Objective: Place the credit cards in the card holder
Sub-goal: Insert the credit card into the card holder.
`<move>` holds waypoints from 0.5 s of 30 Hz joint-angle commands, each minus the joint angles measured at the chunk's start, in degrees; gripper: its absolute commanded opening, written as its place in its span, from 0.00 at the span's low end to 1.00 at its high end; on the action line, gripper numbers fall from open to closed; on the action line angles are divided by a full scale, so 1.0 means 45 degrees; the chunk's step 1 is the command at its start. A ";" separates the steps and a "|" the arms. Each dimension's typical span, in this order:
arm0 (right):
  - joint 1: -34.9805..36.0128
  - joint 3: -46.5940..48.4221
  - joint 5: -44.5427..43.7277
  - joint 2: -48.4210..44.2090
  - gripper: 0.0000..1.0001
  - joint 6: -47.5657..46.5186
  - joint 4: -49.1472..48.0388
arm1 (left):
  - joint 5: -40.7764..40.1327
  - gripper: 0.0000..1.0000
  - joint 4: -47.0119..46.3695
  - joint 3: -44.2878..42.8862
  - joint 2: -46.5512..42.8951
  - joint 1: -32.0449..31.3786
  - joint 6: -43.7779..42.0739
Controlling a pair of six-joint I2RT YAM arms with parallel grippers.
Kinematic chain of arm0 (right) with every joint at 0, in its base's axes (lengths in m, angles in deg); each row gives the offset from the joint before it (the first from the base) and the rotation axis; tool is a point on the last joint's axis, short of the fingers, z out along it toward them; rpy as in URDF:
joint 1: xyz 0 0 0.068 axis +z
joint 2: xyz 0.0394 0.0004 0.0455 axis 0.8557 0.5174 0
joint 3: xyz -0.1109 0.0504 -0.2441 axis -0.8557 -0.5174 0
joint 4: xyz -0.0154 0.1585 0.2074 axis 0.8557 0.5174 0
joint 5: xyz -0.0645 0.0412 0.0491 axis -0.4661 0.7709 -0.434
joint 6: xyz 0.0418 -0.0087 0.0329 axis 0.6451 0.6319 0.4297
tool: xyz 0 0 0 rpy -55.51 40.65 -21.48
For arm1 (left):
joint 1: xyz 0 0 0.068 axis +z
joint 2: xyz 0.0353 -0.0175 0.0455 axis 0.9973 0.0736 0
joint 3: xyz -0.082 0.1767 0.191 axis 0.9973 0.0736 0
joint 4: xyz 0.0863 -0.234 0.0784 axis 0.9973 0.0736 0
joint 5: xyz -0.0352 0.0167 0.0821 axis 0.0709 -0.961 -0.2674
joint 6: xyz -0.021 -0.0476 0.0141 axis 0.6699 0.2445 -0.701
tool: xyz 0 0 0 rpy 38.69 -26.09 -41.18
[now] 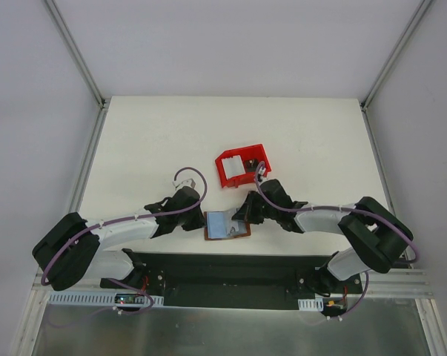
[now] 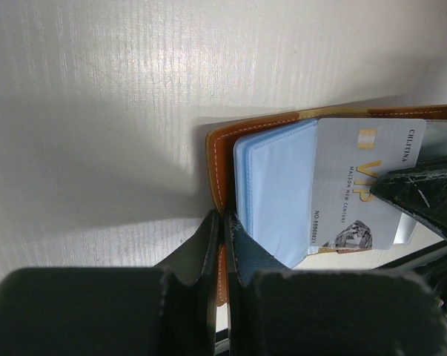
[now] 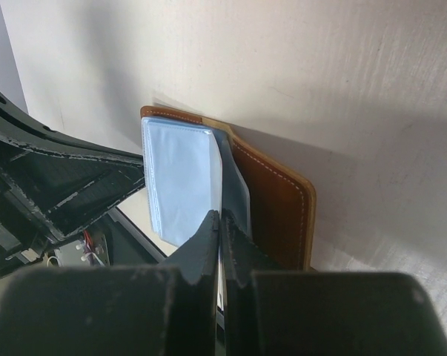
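Item: card holder [image 1: 227,224], open, near edge of table [image 1: 149,141]; left pincer [image 2: 222,222] clenched on its brown flap; right pincer [image 3: 218,221] grasping credit card [image 2: 360,185] over the sleeves [image 2: 275,193]. Risk, I judge: card snags a sleeve edge and slips.

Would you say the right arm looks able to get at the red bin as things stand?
Probably yes: the bin sits just beyond the right gripper with nothing between. But that gripper looks shut on a card at the holder, so it must let go first.
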 commanded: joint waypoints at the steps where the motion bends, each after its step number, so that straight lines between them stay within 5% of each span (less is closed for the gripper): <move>1: -0.0081 -0.0198 -0.0098 -0.0361 0.00 -0.0473 0.0628 | -0.0454 0.00 0.0338 0.0391 0.0024 0.0100 0.0025; 15: 0.0329 -0.0256 0.0354 0.0538 0.00 -0.0357 0.0336 | -0.0376 0.00 0.0338 0.0274 0.0219 0.0081 -0.0013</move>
